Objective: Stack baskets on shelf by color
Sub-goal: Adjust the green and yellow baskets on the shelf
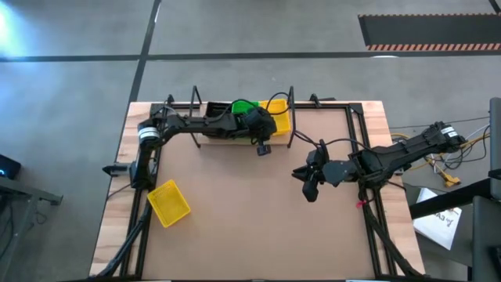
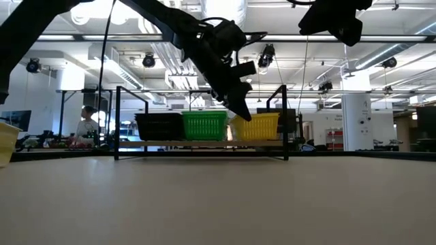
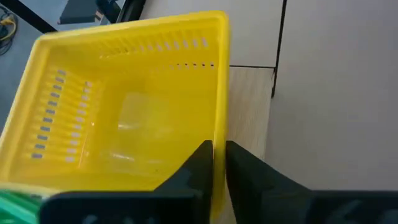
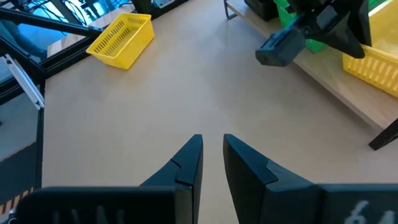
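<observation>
The shelf [image 2: 204, 143] stands at the table's far edge and carries a black basket [image 2: 159, 126], a green basket [image 2: 204, 126] and a yellow basket [image 2: 262, 126] side by side on its plank. My left gripper [image 3: 219, 149] reaches over the shelf and is shut on that yellow basket [image 3: 124, 112] at the shelf's right end. Another yellow basket [image 1: 168, 202] rests on its base on the table near the left edge. My right gripper [image 4: 212, 140] hovers open above the table's right half [image 1: 309, 186], touching nothing. My left gripper holds the yellow basket by its side wall [image 3: 219, 121] near the rim, one finger inside the basket and one outside. The fingers slant down at it from above [image 2: 242, 109]. The basket sits upright with its base on the shelf plank [image 3: 250, 106].
Thin black wire uprights [image 2: 285, 122] stand at both ends of the shelf. A black frame rail [image 1: 368, 157] runs along the table's edges. Bare tabletop [image 1: 235, 204] lies between the shelf and the near edge. A person [image 2: 86, 124] sits in the room far behind.
</observation>
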